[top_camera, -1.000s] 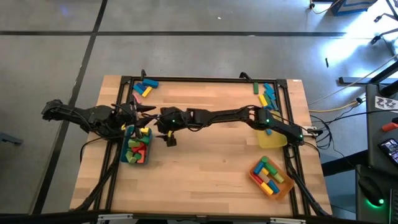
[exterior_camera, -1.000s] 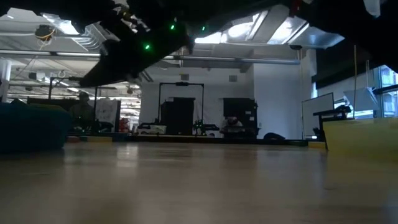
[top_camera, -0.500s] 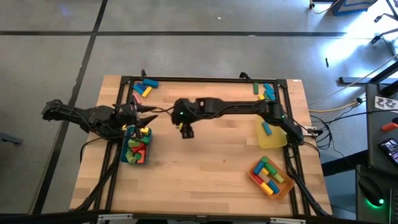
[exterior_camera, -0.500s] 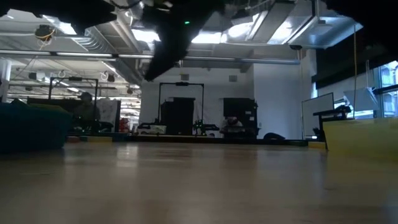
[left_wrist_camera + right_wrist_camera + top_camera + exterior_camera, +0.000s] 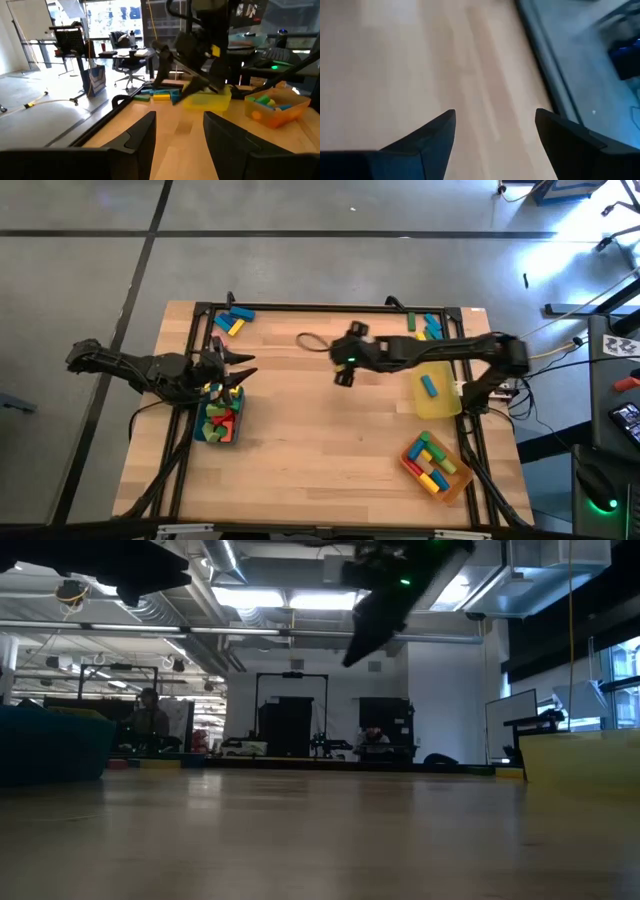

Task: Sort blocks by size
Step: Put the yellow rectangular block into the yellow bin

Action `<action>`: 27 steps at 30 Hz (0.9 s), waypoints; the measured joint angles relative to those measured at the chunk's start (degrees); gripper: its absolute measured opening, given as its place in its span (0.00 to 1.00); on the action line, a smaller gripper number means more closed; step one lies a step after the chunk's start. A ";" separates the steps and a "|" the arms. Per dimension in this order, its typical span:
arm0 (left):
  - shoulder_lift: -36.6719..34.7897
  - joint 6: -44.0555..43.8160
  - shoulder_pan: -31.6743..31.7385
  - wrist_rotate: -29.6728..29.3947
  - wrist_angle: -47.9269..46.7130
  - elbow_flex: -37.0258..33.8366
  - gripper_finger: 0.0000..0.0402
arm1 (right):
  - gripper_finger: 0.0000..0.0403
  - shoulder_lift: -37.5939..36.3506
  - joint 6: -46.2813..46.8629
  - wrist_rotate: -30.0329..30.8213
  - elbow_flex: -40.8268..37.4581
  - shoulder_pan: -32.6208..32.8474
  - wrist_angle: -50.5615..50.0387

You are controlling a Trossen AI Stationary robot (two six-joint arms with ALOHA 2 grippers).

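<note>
Swung back toward the yellow tray, right gripper hangs empty, jaws spread (left gripper jaws likewise).

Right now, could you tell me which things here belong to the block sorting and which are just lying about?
Part of the job:
- blocks in the teal tray
- blue block in the yellow tray
- blocks in the orange tray
- loose blocks at the far edge

Lying about:
- nothing on the table
</note>
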 joint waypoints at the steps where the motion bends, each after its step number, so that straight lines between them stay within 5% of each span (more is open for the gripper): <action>1: 0.48 -0.69 0.36 0.00 0.18 0.00 0.37 | 0.68 -2.39 0.04 0.81 -3.44 -0.32 3.27; 10: 9.92 -7.83 9.68 -1.54 -5.36 3.90 0.37 | 0.68 -16.96 -0.96 6.23 -23.44 -6.70 24.89; 27: 35.31 -15.14 34.60 -1.95 -34.86 21.62 0.37 | 0.68 -16.20 -1.01 -2.59 -25.08 -11.43 53.80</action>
